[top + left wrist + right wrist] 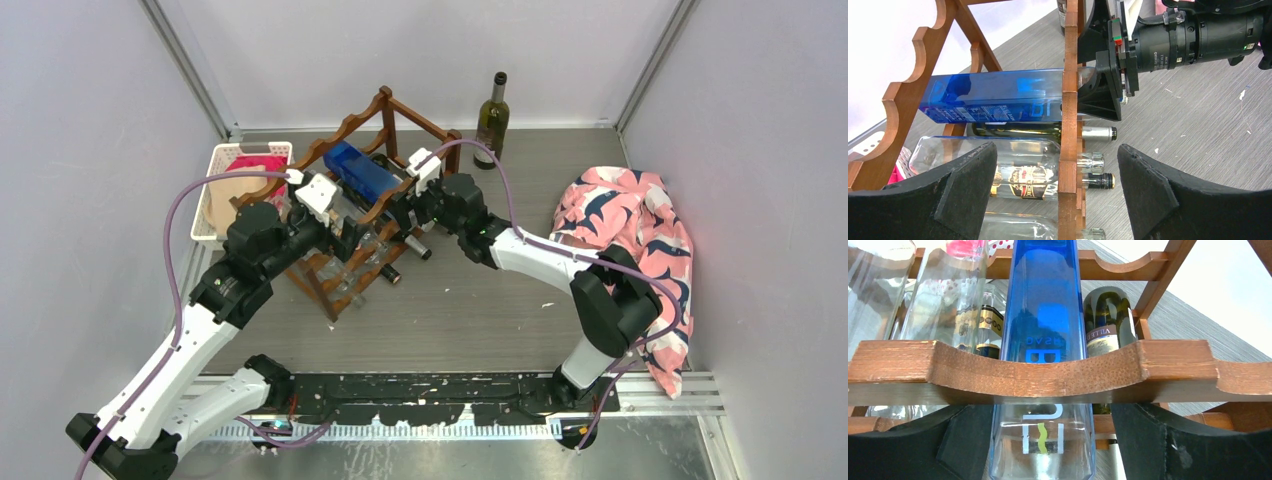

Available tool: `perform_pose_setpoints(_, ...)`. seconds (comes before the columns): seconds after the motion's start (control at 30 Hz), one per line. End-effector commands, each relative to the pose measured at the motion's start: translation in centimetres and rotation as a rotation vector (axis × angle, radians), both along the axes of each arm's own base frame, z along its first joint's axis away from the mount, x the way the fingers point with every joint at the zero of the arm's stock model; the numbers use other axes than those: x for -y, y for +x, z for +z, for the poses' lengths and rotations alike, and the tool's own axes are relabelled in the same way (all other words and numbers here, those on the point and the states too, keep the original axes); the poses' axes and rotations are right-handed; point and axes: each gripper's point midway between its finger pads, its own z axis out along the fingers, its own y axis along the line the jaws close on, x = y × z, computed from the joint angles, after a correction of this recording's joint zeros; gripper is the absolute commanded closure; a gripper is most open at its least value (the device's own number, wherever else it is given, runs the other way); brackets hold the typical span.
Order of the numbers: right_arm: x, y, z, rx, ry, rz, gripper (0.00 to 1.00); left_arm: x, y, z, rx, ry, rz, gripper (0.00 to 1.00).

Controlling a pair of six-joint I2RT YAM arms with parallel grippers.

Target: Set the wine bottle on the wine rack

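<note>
grey table (480, 300), white walls (100, 150). right gripper (1052, 430) sits w/ jaws loose on both sides of the blue bottle (1043, 300); a small gap shows, so no squeeze. bottle lies in a dip of the wine rack (1168, 365) top rail, other bottles (1023, 172) below. left gripper (1057, 155) is wide open & empty beside the rack. best: pull right arm straight back, slow, so it doesn't bump the rail.

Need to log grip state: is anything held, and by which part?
Nothing seems held. The right pincer straddles the blue bottle's near end with a visible gap beside it; the left pincer is open and empty.
</note>
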Motion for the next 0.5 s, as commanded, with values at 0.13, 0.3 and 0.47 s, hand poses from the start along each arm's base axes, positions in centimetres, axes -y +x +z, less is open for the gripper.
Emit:
perform_pose_setpoints(0.13,0.7,-0.9,10.4,0.208,0.18,-0.002,0.14,0.0,0.2,2.1,0.079,-0.031,-0.005,0.11)
perform_pose_setpoints(0.3,1.5,-2.4,10.4,0.196,0.166,0.012,0.14,0.1,0.1,2.1,0.08,-0.036,-0.009,0.11)
perform_pose_setpoints(0.47,2.5,-4.1,10.4,0.178,0.152,0.027,0.14,0.3,0.0,2.4,0.078,-0.048,-0.024,0.11)
